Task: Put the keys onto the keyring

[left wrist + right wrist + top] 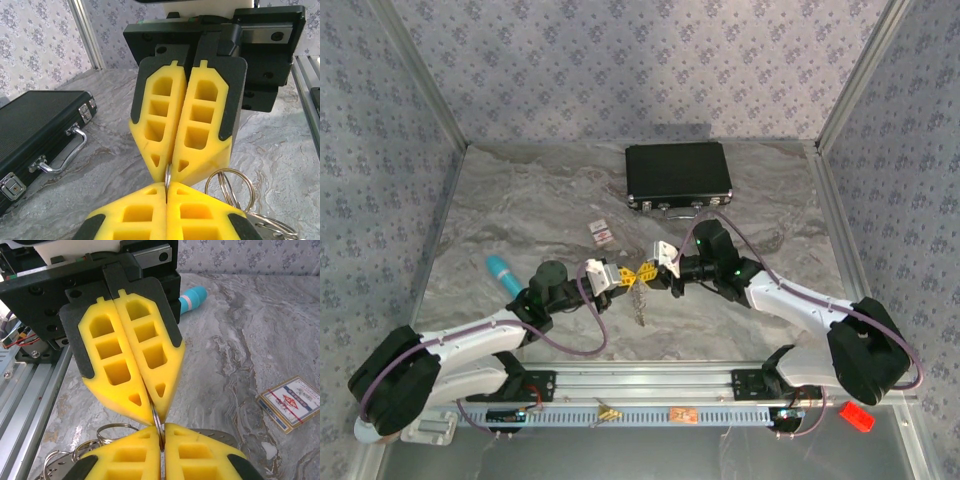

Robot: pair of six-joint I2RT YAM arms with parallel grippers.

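Both jaws clamp the keyring (168, 176) edge-on; left wrist sees black case (30, 125); right wrist, red-and-white box (290, 402)

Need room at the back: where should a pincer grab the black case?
The metal handle on the near edge of the black case, coming from that side. The case lies flat, closed, and looks too wide to span; the handle bows outward, leaving a gap for one finger.
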